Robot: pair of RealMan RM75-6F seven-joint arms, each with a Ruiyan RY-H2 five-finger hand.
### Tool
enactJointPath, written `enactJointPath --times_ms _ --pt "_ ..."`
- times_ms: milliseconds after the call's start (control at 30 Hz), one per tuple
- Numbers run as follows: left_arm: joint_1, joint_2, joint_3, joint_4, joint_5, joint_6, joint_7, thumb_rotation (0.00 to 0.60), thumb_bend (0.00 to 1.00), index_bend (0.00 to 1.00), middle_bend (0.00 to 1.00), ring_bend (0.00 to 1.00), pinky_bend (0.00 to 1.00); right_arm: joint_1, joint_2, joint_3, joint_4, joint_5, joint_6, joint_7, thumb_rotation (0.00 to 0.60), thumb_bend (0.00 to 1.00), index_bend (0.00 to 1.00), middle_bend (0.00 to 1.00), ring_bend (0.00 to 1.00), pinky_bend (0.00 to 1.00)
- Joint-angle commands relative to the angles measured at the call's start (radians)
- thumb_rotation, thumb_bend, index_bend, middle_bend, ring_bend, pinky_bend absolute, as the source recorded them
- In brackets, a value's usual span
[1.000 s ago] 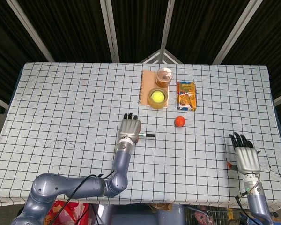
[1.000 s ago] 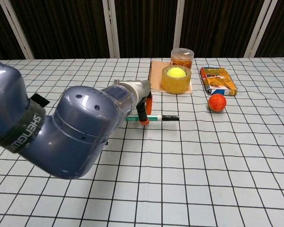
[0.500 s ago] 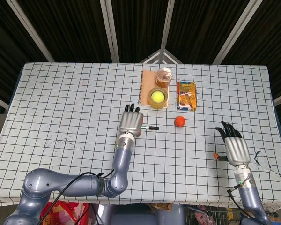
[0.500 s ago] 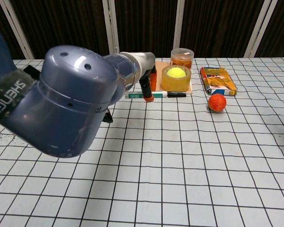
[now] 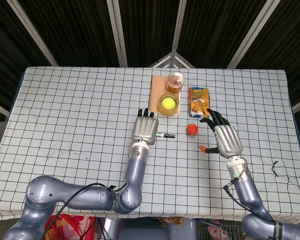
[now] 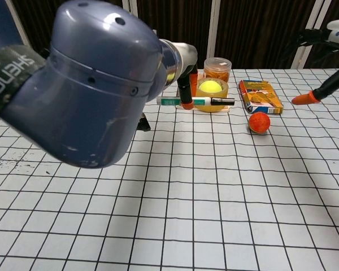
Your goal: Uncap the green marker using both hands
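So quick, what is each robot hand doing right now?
Left robot hand: holding the green marker above the table.
Right robot hand: open, fingers spread, holding nothing.

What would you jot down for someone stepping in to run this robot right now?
Left hand: holds the green marker level above the table, black cap end pointing toward the right hand.
Right hand: open, fingers spread, holding nothing, raised off the table to the right of the orange ball, not touching the marker.
Done: marker picked up.
Left: bring the right hand to the cap, grip it and pull it off while the left hand holds the barrel. Cap is on.
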Motion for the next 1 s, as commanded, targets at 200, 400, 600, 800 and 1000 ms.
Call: enactJointPath --times_ms 200,400,600,800,1000 --pt "-0.032 -0.031 -0.021 0.044 0.009 -0.032 -0.048 0.6 0.48 0.6 0.17 0.0 0.0 0.053 -0.032 0.005 -0.027 0.04 -0.008 -0.032 0.6 0.17 0.36 0.07 0.07 0.18" --pt "-0.059 -0.052 -0.024 0.07 0.01 -0.046 -0.056 0.6 0.48 0.6 0.17 0.0 0.0 0.079 -0.065 0.001 -0.02 0.075 -0.007 -0.04 0.6 0.17 0.36 0.07 0.07 0.17" --pt "-0.078 -0.061 -0.035 0.075 0.011 -0.039 -0.062 0.6 0.48 0.6 0.17 0.0 0.0 0.107 -0.095 0.004 -0.005 0.111 0.001 -0.059 0.6 0.18 0.39 0.07 0.08 0.17" --pt "-0.086 -0.051 -0.044 0.05 0.007 -0.015 -0.055 0.6 0.48 0.6 0.17 0.0 0.0 0.128 -0.122 0.001 0.02 0.146 0.002 -0.07 0.6 0.23 0.43 0.07 0.09 0.17" --pt "-0.084 -0.041 -0.044 0.03 0.0 -0.003 -0.055 0.6 0.48 0.6 0.17 0.0 0.0 0.134 -0.132 -0.007 0.038 0.162 0.009 -0.067 0.6 0.25 0.48 0.07 0.09 0.17"
